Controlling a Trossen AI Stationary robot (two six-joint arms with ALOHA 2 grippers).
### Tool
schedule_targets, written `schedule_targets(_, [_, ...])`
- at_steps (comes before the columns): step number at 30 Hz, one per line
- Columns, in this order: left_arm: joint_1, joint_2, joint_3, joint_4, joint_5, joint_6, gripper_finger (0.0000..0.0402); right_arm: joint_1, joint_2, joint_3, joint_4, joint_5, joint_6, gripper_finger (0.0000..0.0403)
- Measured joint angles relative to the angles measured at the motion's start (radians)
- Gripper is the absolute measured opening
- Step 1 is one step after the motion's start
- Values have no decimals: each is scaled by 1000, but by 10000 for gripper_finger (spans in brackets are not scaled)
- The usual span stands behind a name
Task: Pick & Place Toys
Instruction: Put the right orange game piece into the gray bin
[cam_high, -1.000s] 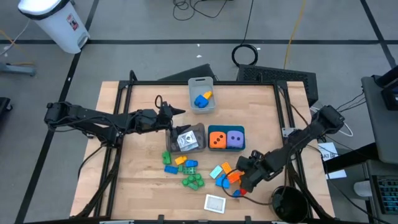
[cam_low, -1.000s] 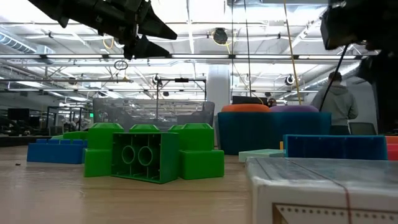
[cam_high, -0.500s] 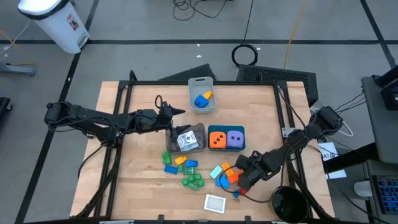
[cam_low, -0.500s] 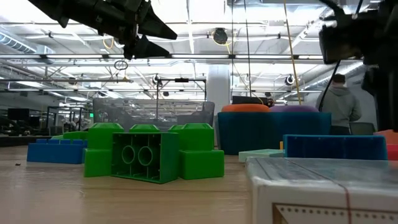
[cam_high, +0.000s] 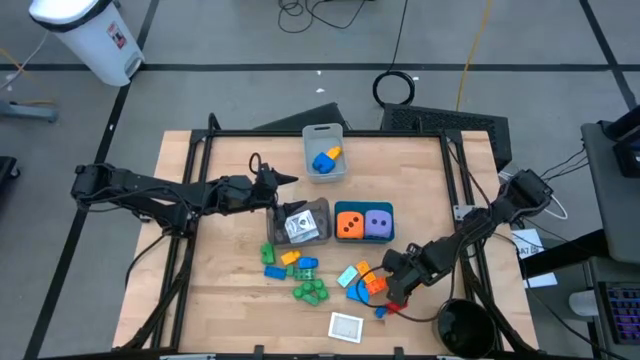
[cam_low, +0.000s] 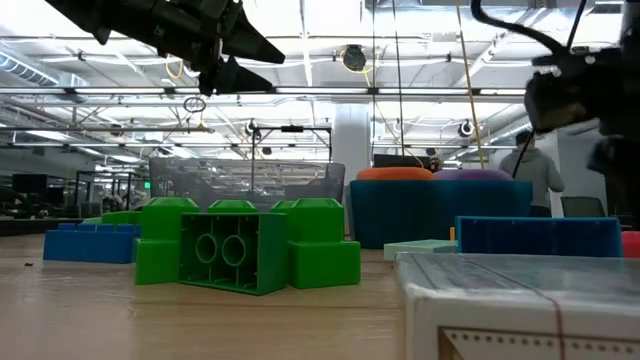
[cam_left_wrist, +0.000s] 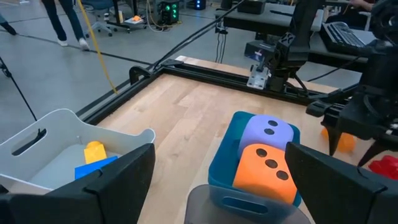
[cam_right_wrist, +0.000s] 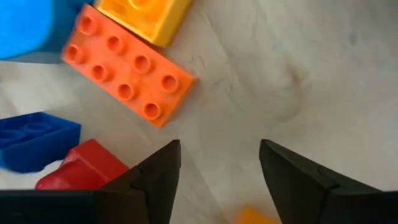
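Two grippers show: the right gripper (cam_high: 391, 292), jaws parted and empty, hangs over the bricks (cam_high: 362, 280) at five o'clock; the left gripper (cam_high: 283, 188), jaws wide, waits at ten o'clock.

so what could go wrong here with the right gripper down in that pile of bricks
1. The right gripper hangs open over bare wood, with the flat orange plastic brick off to one side of its fingers; closing now would probably catch nothing.
2. The small red plastic brick and dark blue plastic brick lie tight beside one finger, so coming down could shove or wedge them.
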Motion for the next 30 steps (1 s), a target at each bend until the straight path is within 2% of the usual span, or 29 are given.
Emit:
schedule_targets(8, [0,0,0,0,0,0,365,-70,-157,0,-14,-1,-225,184])
schedule_targets(13, [0,0,0,0,0,0,365,-50,-272,0,-62,-52,-418,168])
schedule_targets(15, [0,0,0,-1,0,0,365,-33,-303,-9,-29,-32,-441,165])
schedule_targets(17, [0,0,0,0,0,0,365,-22,-320,-30,67,30,-446,166])
schedule_targets(21, [0,0,0,0,0,0,365,-31,-322,-101,382,182,-490,184])
schedule_targets(24, [0,0,0,0,0,0,365,-27,-304,-136,581,192,-617,211])
schedule_targets(27, [0,0,0,0,0,0,365,-1,-295,-124,620,161,-736,247])
schedule_targets(30, [0,0,0,0,0,0,365,30,-297,-78,519,138,-807,277])
